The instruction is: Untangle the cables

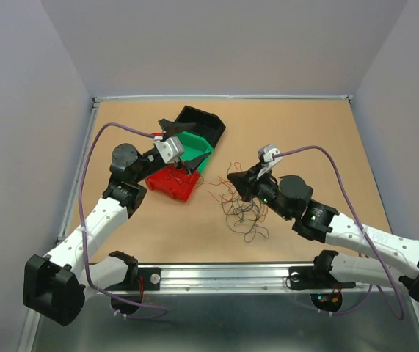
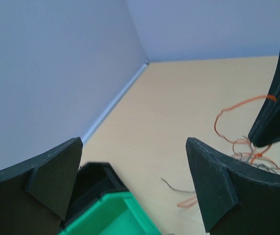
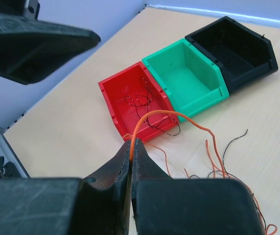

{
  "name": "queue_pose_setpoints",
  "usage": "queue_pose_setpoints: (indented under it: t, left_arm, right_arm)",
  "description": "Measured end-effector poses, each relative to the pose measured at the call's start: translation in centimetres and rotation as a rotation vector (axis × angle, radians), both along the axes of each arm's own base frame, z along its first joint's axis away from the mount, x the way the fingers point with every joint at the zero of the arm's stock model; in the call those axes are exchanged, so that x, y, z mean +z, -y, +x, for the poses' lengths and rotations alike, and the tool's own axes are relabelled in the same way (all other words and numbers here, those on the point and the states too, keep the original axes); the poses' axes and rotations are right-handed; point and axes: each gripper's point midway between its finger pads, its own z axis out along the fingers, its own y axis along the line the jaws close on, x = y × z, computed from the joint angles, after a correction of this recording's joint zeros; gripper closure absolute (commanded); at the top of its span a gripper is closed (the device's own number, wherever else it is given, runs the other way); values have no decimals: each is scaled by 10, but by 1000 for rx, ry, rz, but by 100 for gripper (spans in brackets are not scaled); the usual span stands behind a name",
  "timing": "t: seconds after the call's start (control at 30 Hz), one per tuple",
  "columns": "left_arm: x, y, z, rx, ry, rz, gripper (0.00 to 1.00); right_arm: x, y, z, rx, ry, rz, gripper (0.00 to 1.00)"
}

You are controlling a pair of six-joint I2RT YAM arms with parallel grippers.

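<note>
- Our right jaws clench one red cable (image 3: 152,113), to draw it from the tangle (image 1: 242,209).
- Our left jaws hang released over the green bin (image 2: 115,215), likely ready to receive.

Table (image 1: 319,132): brown board, walls along its far, left and right edges.
Bins: black bin (image 1: 202,123), green bin (image 1: 197,149) and red bin (image 1: 171,185), touching in a slanted row left of the table's middle, black farthest back.
Left gripper (image 1: 186,166): over the green and red bins.
Cables (image 1: 244,213): loose tangle of thin red and dark strands, mid-table, nearer the front edge.
Right gripper (image 1: 237,189): at the tangle's far side.
</note>
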Motion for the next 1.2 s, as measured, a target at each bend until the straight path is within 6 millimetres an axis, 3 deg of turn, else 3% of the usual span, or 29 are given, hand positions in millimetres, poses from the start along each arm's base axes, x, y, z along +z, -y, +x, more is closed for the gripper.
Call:
queue_pose_setpoints:
  t: [0.07, 0.17, 0.27, 0.4, 0.47, 0.6, 0.8, 0.97, 1.2]
  left_arm:
    - [19, 1, -3, -16, 48, -31, 1]
    - [27, 6, -10, -63, 82, -50, 1]
    - [10, 12, -16, -109, 83, -48, 1]
    - [-39, 20, -24, -162, 3, -4, 1]
    - [-51, 21, -29, -183, -19, 8, 1]
    - [-52, 17, -42, -203, 9, 6, 1]
    - [-32, 8, -66, -219, 140, 1, 1]
    - [-31, 2, -61, -161, 153, 17, 1]
    - [-47, 6, -50, -162, 80, 84, 1]
  right_arm:
    - [5, -1, 1, 1, 1, 4, 99]
    - [13, -5, -1, 19, 4, 7, 100]
    - [28, -16, -4, 67, 9, 17, 99]
    - [39, -30, -9, 139, 10, 22, 99]
    - [40, -36, -12, 169, 5, 17, 99]
    - [34, -41, -16, 205, -10, 0, 99]
    - [39, -45, -19, 230, -12, -2, 99]
    - [50, -46, -19, 237, 8, 9, 99]
    - [48, -47, -23, 270, 28, -17, 96]
